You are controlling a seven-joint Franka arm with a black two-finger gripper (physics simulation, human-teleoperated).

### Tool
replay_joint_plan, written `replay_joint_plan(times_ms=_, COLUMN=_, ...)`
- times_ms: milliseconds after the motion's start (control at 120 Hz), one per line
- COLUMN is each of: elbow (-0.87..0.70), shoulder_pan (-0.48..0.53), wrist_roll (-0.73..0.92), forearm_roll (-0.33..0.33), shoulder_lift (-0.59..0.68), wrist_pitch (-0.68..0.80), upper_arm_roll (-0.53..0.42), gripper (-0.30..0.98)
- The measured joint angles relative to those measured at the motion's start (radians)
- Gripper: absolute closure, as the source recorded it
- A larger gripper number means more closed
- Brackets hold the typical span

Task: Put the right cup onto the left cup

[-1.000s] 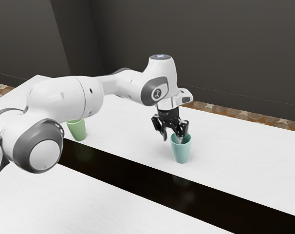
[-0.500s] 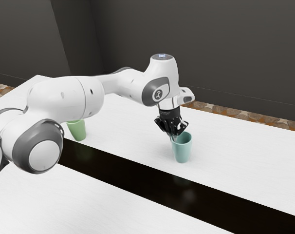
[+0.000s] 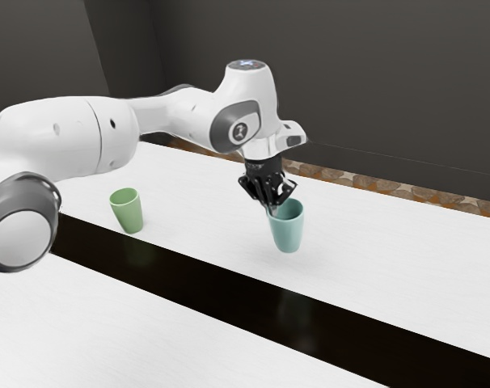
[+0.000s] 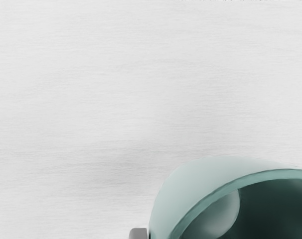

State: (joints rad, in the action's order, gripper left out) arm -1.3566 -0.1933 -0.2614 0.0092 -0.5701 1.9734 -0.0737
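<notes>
The teal cup (image 3: 287,229) hangs upright a little above the white table, toward the exterior view's right. My gripper (image 3: 272,212) is shut on its rim, at the side facing the green cup. In the wrist view the teal cup (image 4: 206,174) shows its rim and dark inside, with a grey fingertip (image 4: 139,233) against its outer wall. The green cup (image 3: 128,212) stands upright on the table toward the exterior view's left, well apart from the teal cup and open at the top.
A glossy dark strip (image 3: 229,293) crosses the white table (image 3: 374,250) in front of both cups. Beyond the table's far edge are a stone-patterned floor (image 3: 350,182) and a dark wall (image 3: 374,81).
My gripper has closed on the teal cup's rim. Cup and hand have since risen and shifted toward the exterior view's left. The arm has moved off the green cup, now in full view.
</notes>
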Motion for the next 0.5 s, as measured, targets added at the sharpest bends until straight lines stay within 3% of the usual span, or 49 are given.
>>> replay_joint_plan(times_ms=258, elbow=-0.197, shoulder_pan=0.048, wrist_roll=0.013, forearm_roll=-0.01, shoulder_lift=0.25, wrist_pitch=-0.013, upper_arm_roll=0.0, gripper=0.79)
replay_joint_plan(times_ms=500, elbow=-0.29, shoulder_pan=0.135, wrist_roll=0.061, forearm_roll=-0.029, shoulder_lift=0.395, wrist_pitch=-0.062, upper_arm_roll=0.0, gripper=0.79)
